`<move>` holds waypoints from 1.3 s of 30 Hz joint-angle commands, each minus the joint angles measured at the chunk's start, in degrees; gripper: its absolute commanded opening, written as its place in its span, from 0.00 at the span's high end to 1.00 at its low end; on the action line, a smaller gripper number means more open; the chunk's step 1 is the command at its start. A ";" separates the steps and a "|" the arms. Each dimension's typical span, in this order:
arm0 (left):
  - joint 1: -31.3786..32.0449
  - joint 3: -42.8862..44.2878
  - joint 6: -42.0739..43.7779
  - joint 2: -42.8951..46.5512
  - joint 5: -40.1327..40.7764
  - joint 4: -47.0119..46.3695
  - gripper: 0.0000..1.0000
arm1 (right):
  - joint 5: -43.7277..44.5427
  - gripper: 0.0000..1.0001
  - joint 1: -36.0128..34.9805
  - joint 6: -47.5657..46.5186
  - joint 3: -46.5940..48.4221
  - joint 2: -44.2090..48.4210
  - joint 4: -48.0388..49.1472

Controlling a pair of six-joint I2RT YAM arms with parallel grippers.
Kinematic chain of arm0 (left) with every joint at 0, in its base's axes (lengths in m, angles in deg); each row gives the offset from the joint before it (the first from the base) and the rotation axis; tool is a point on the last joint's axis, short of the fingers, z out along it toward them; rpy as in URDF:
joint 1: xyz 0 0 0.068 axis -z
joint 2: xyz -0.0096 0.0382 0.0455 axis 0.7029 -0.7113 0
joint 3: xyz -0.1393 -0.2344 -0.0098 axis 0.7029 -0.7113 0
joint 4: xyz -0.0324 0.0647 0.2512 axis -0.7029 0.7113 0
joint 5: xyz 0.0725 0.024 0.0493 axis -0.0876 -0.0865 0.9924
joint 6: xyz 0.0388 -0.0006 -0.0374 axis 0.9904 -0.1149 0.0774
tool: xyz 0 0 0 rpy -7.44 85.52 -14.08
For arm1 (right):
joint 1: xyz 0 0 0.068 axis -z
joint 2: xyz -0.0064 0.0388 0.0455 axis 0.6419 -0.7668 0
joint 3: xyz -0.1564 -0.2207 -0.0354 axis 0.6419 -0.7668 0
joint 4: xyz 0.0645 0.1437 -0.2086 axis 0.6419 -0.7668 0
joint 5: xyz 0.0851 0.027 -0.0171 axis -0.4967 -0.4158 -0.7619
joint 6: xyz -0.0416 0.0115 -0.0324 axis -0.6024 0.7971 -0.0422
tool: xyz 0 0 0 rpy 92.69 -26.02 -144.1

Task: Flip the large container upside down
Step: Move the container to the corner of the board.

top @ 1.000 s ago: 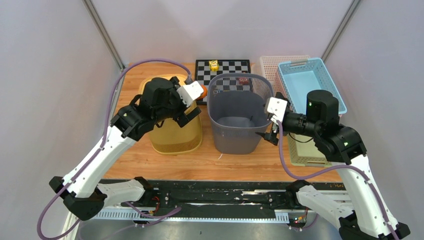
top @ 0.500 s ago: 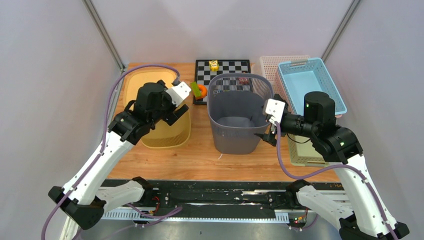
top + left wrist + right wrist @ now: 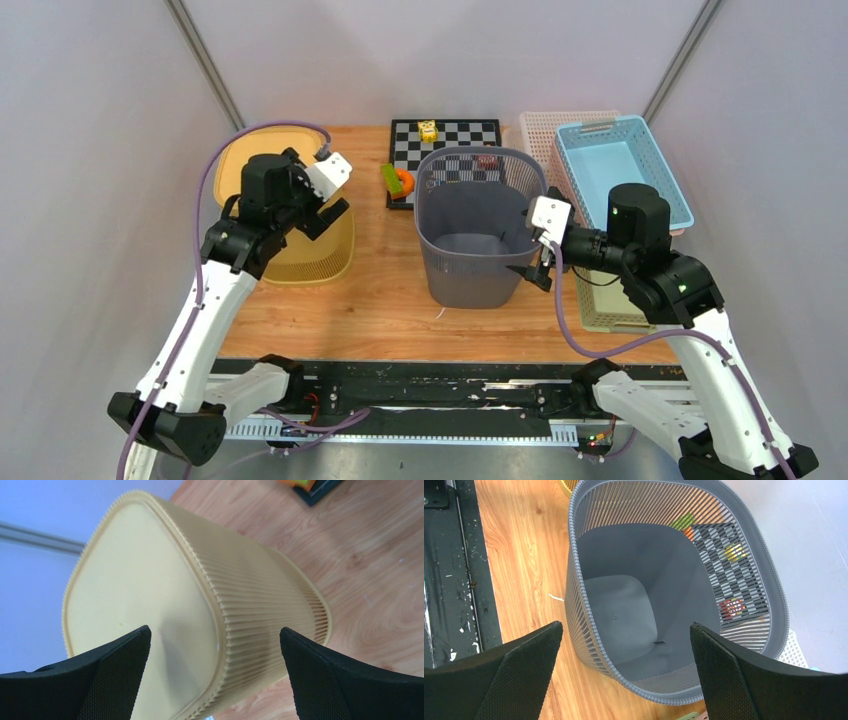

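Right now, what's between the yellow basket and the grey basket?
Bare wood and a green-and-orange toy by the checkerboard, seen from the top view.

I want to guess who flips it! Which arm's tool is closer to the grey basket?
Right. The right tool sits open at the right rim of the grey basket. The left tool hangs open over the upturned yellow basket, off to the grey one's left.

The grey slatted basket (image 3: 684, 595) stands upright on the wooden table (image 3: 524, 545), its mouth facing up. Two black fingers (image 3: 499, 680) are spread wide apart before it. A checkerboard (image 3: 729, 575) shows through its far slats.
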 commanded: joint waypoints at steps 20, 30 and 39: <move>-0.38 -5.67 3.62 19.15 15.63 11.85 0.00 | -1.98 0.00 0.81 1.80 -1.81 1.34 1.94; -0.39 -15.60 13.48 16.66 21.94 -10.43 0.00 | -2.29 0.00 0.82 2.24 -1.66 1.06 2.09; -3.69 -15.38 16.86 7.60 20.57 -20.02 0.08 | -2.77 0.00 0.84 2.11 -2.14 0.79 2.12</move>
